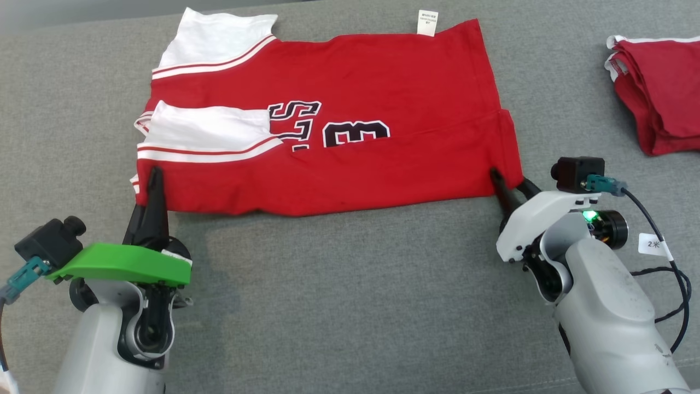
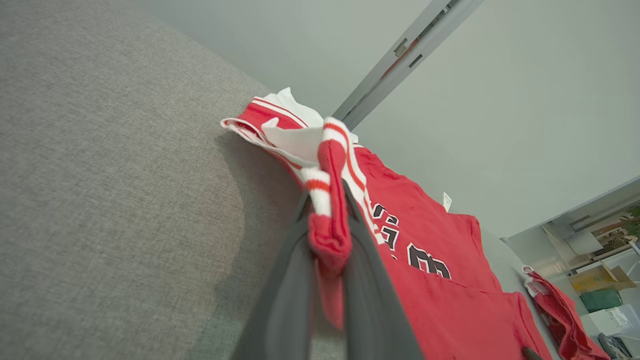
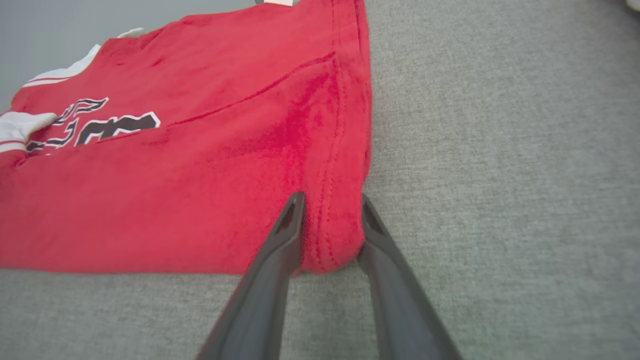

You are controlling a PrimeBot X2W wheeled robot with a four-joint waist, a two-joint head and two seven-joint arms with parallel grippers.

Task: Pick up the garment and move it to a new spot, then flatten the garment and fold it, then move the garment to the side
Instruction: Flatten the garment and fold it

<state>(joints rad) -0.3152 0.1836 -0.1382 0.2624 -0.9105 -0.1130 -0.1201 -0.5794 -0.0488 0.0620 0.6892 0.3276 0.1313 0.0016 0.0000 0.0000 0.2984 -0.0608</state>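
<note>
Folding looks about half done: the garment [image 1: 383, 82] lies flat on the grey cushion [image 1: 328, 301] with the near sleeve turned in; last folds and moving aside are left. The left gripper [image 1: 156, 178] pinches its near left corner. The print [image 1: 355, 134] shows "3"; the white label [image 1: 428, 23] is unreadable. The right gripper [image 3: 330, 205] straddles the near right corner, not yet clamped. The cable tag [image 1: 653, 243] reads "2米".

The folded white sleeve [image 1: 210, 128] hides the start of the black lettering [image 1: 355, 134] on the jersey [image 1: 383, 76], and the print on its little white tag [image 1: 427, 23] is too small to read. At the right edge the second red garment [image 1: 664, 93] is cut off. The right gripper [image 3: 331, 200] straddles the jersey's corner, but doesn't pinch it yet.
</note>
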